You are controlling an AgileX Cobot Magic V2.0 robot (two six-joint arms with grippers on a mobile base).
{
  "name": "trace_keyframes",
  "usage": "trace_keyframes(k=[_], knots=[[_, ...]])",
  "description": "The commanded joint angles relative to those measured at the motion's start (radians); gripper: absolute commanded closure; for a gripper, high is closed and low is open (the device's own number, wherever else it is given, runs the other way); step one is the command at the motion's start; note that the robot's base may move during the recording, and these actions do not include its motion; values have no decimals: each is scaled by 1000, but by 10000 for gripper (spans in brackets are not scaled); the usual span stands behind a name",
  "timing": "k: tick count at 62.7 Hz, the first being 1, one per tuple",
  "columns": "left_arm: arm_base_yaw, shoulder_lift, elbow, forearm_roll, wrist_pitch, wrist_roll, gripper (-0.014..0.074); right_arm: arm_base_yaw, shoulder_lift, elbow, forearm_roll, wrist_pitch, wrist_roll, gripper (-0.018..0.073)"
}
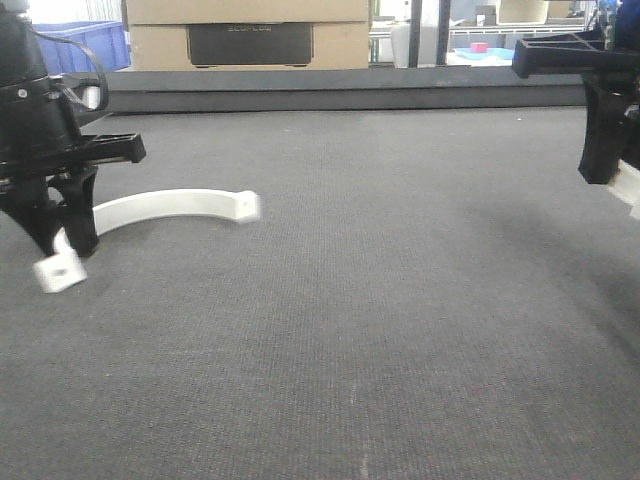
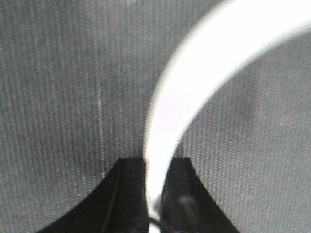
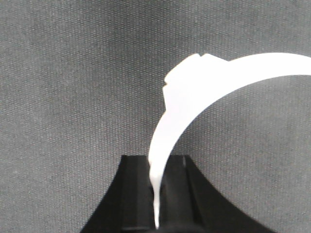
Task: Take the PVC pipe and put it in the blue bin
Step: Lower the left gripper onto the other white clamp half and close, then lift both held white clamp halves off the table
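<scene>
PVC pipe [image 3: 189,92] clamped by its end in right jaws, rest arcing ahead & right of tips. Another PVC pipe pinched in left jaws. Prob. carry phase: keep grip firm, swing slow so pipe won't pivot; blue bin [image 1: 85,45] far behind left jaws.

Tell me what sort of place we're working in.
Probably a workshop or lab: a grey felt-covered workbench, a blue plastic storage bin and a brown cardboard box behind it.
</scene>
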Motion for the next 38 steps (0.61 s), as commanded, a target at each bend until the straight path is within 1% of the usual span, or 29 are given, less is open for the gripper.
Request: trace_keyframes(k=[1, 16, 38], knots=[[-4, 0, -11, -3, 3, -6, 708, 0, -11, 2, -15, -7, -1, 727], [-4, -53, -17, -3, 26, -6, 707, 0, -15, 2, -15, -7, -3, 727], [-16, -271, -13, -3, 19, -6, 707, 0, -92, 2, -29, -32, -14, 727]])
